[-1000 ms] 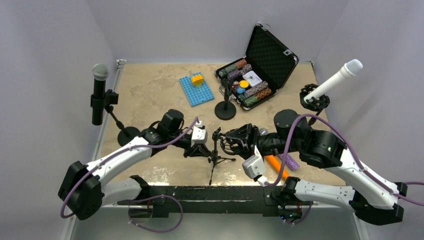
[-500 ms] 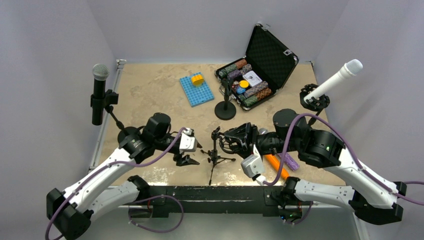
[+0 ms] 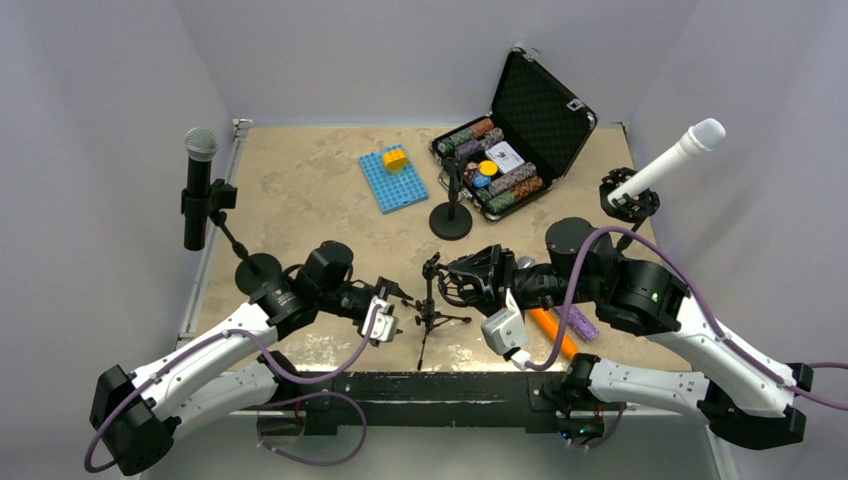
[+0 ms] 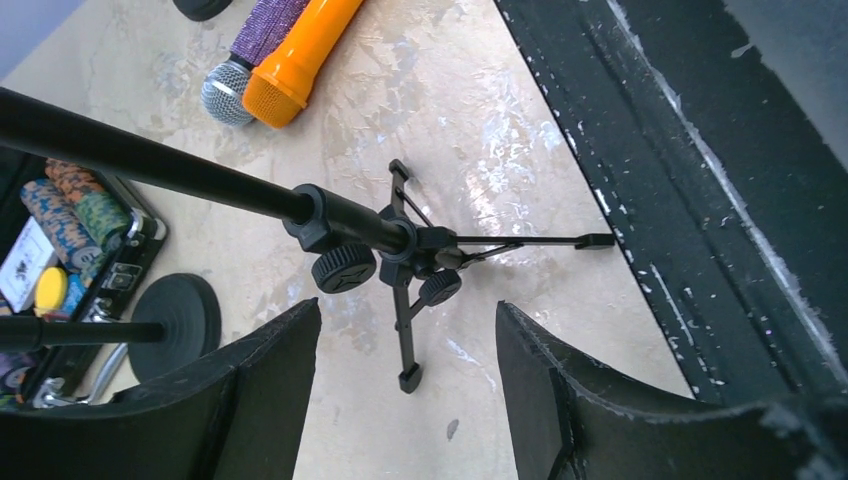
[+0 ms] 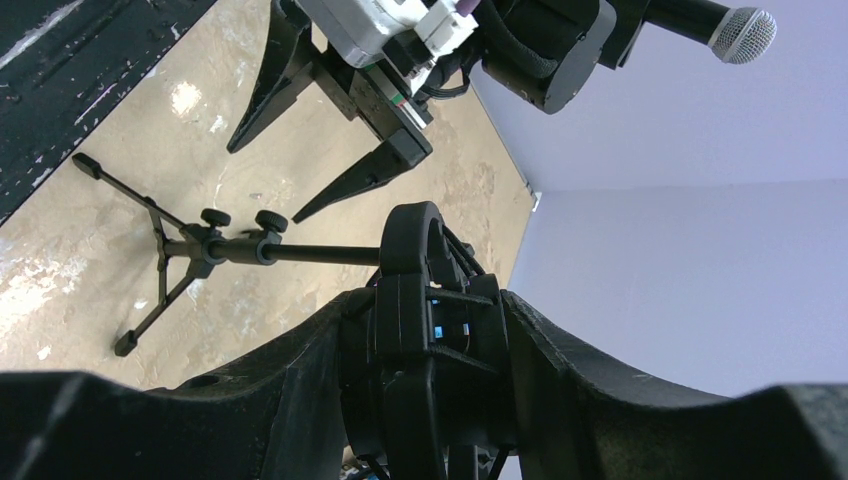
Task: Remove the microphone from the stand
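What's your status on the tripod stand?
Left gripper open, beside tripod stand. Right gripper clamped on shock mount. Orange microphone and purple microphone lie loose beyond stand.

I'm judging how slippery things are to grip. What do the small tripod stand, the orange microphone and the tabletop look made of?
Tripod stand: probably matte black metal tubing, ribbed plastic knobs. Orange microphone: smooth plastic body, judging by its soft sheen. Tabletop: beige stone or stone-look laminate; mottled veining, glare patches.
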Robot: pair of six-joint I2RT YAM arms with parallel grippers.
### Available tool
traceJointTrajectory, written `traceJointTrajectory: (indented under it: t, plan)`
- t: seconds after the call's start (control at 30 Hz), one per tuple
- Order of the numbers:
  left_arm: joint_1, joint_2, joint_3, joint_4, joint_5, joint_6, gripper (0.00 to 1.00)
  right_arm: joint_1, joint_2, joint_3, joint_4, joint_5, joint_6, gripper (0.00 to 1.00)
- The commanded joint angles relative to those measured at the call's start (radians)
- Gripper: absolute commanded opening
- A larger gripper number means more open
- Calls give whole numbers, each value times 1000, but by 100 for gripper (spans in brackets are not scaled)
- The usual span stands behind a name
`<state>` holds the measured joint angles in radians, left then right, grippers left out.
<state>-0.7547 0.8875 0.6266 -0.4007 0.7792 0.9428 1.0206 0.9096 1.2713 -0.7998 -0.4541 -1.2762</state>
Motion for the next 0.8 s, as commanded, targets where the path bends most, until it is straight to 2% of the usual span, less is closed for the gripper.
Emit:
traceJointTrajectory:
  t: [0.0, 0.2, 0.4, 0.77]
  plan:
    - [-23, 1, -6, 81, 4, 97, 68, -3, 17, -12, -49, 35, 13, 55]
    - [-34, 3, -24, 100, 15, 84, 66, -4, 24, -10, -58, 36, 12, 55]
    - [-47, 31, 16, -44, 11, 260, 60, -2, 25, -10, -60, 34, 14, 55]
    - [-72, 92, -52, -93, -31, 355, 58, -3, 15, -42, -45, 34, 33, 55]
